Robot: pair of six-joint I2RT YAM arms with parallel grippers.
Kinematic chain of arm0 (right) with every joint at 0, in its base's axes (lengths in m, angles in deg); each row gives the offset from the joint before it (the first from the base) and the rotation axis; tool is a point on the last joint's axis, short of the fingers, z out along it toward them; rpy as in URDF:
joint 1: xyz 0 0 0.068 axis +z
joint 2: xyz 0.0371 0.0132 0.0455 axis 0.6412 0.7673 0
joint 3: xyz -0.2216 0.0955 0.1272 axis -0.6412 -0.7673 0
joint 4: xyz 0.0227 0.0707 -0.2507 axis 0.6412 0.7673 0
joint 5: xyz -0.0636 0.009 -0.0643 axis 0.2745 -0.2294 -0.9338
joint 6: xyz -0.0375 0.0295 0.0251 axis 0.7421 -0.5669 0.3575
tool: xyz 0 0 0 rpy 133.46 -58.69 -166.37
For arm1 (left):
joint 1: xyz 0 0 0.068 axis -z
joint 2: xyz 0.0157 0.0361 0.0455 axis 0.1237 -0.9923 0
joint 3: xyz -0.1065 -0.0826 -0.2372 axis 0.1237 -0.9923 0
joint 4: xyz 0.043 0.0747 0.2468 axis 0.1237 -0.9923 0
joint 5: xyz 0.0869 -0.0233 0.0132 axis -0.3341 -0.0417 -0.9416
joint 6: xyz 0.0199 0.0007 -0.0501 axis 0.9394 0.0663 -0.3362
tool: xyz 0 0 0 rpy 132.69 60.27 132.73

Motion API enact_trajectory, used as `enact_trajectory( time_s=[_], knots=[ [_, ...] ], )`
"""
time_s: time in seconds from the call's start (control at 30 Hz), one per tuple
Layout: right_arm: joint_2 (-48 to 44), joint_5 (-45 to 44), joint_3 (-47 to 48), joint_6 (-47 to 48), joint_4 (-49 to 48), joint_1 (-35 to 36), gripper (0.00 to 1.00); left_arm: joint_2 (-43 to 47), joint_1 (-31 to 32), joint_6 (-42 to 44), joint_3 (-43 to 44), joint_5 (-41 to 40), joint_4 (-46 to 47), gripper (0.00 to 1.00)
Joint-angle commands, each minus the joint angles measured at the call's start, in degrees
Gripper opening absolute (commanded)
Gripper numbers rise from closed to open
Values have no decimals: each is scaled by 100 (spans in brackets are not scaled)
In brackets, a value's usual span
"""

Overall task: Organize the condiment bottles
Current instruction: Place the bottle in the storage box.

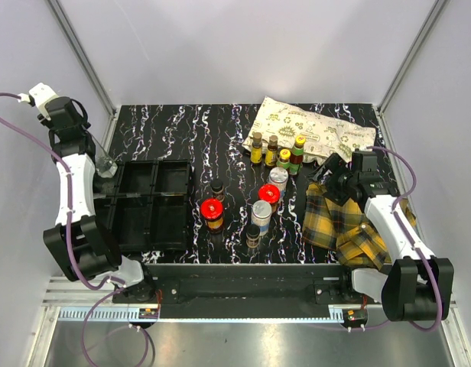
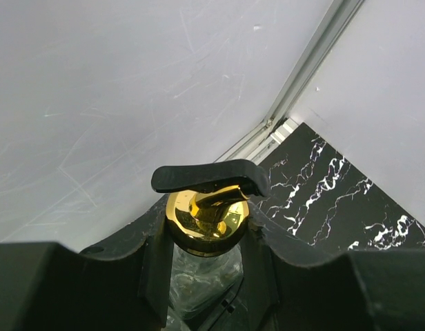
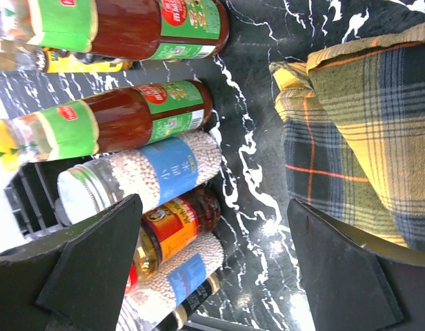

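Observation:
My left gripper [image 1: 102, 162] is shut on a clear bottle with a gold cap [image 2: 207, 221], held at the back left corner of the black compartment tray [image 1: 191, 200]. The bottle's glass body shows between the two fingers [image 2: 155, 269]. Several condiment bottles stand mid-table: yellow and green sauce bottles [image 1: 284, 157] at the back, two silver-lidded shakers [image 1: 278, 177], two red-lidded jars [image 1: 212, 211] and tiny dark bottles [image 1: 253, 234]. My right gripper [image 1: 327, 173] is open just right of this group, nothing between its jaws. In the right wrist view a blue-labelled shaker [image 3: 143, 176] and an orange-labelled jar [image 3: 174, 227] lie beside its left finger.
A yellow plaid cloth [image 1: 346, 222] lies under and beside the right arm, also seen as plaid cloth [image 3: 364, 124] by the right finger. A white printed bag [image 1: 312, 128] sits at the back right behind the sauce bottles. White walls enclose the marbled black table [image 1: 159, 134].

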Motion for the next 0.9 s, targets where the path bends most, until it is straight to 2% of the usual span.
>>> enact_trajectory(
  time_s=[0.0,0.63,0.87],
  knots=[
    [-218,-76,-19,-275,57,-18,95,5,-54,25,336,214,-57,0],
    [-140,-6,-124,-372,31,-9,94,-732,-63,60,1900,495,-900,0],
    [19,3,-142,-354,-48,-18,94,-1102,-71,122,2103,689,-1111,0]
  ],
)
